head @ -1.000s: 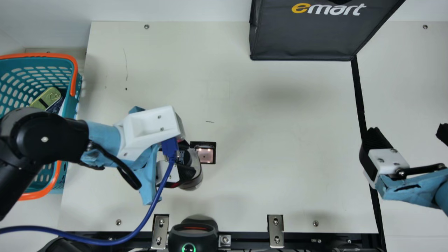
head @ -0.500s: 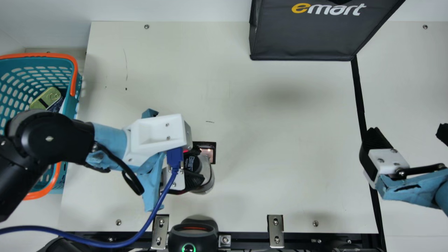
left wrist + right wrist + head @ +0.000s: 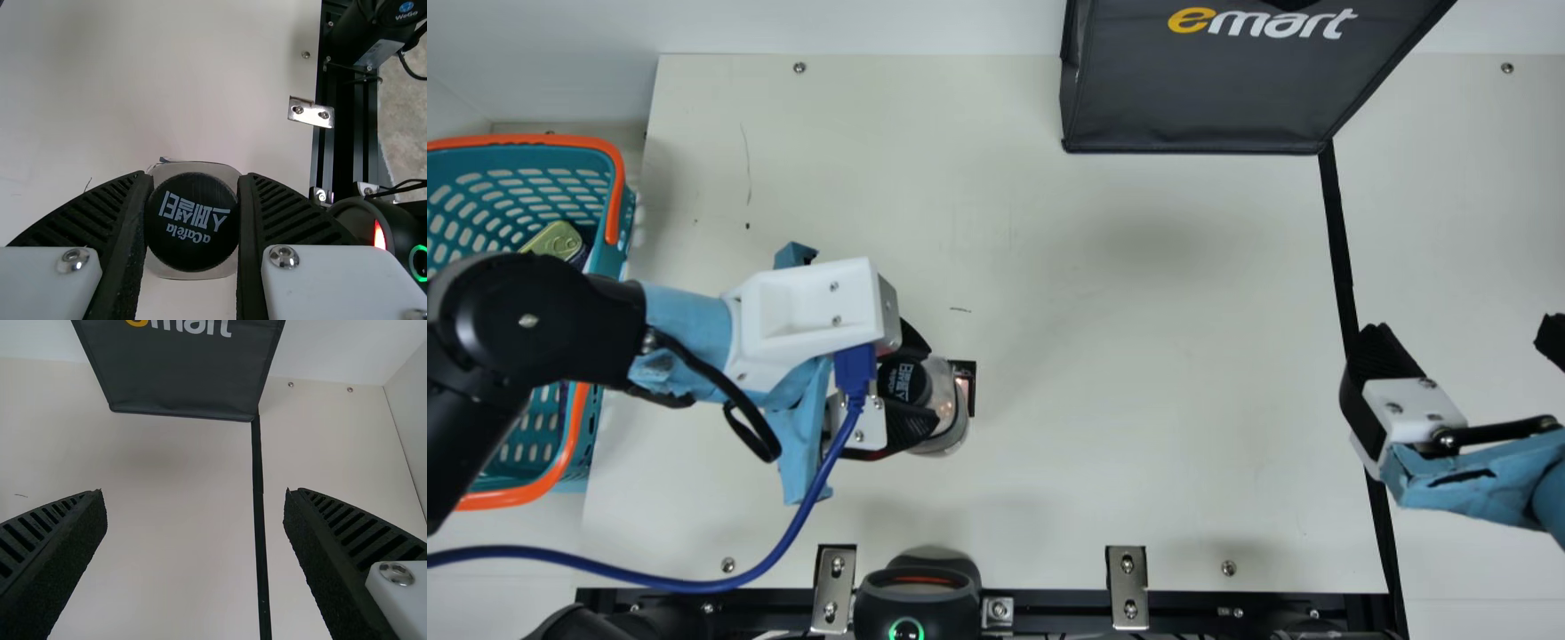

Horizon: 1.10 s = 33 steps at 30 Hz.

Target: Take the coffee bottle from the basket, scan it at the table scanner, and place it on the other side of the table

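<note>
In the main view my left gripper [image 3: 911,378] is shut on the coffee bottle [image 3: 951,409], which has a black cap and a clear body. The bottle is over the table scanner [image 3: 968,382], covering most of its lit window. In the left wrist view the left gripper [image 3: 192,217] has its two ribbed fingers against opposite sides of the bottle's cap [image 3: 191,247]. My right gripper [image 3: 1463,342] stands open at the main view's right edge. The right wrist view shows the right gripper [image 3: 195,497] with its fingers wide apart and nothing between them.
A teal basket [image 3: 621,258] with orange handles and a green tin [image 3: 560,238] stands at the left. A dark bag [image 3: 1200,89] is at the back. A black device [image 3: 918,596] and metal brackets [image 3: 1127,587] line the front edge. A blue cable [image 3: 783,551] trails from the left arm.
Within the last second, my left gripper and the bottle went right and toward the front edge, then back and slightly left, and now cover more of the scanner. The right arm has kept still.
</note>
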Each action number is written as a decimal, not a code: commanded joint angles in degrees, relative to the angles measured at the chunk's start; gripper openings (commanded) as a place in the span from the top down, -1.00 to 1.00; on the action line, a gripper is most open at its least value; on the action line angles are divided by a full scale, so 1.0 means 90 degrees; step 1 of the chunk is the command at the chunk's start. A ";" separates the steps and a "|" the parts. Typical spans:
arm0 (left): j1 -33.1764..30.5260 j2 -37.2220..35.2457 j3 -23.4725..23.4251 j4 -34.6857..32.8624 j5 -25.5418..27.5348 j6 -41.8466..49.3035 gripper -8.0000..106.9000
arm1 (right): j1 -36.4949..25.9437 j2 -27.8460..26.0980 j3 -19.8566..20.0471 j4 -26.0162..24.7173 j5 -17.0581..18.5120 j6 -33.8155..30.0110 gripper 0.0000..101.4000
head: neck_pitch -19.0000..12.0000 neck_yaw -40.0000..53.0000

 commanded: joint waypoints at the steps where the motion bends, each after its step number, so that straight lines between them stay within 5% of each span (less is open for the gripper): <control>1: 0.0012 0.0010 0.0030 -0.0010 -0.0003 0.0103 1.00 | 0.0000 0.0000 0.0000 0.0000 0.0000 0.0000 -0.87 | -0.0184 0.0010; 10: 0.0318 0.0033 -0.0138 0.0070 -0.0003 0.0048 1.00 | 0.0000 0.0000 0.0000 0.0000 0.0000 0.0000 -0.87 | -0.0184 0.0010; 19: 0.0423 0.0272 -0.0905 0.0446 -0.0043 -0.1033 1.00 | 0.0000 0.0000 0.0000 0.0000 0.0000 0.0000 -0.87 | -0.0184 0.0010; 33: -0.1246 0.1381 -0.1398 0.1743 -0.2089 -0.4078 1.00 | 0.0000 0.0000 0.0000 0.0000 0.0000 0.0000 -0.87 | -0.0184 0.0010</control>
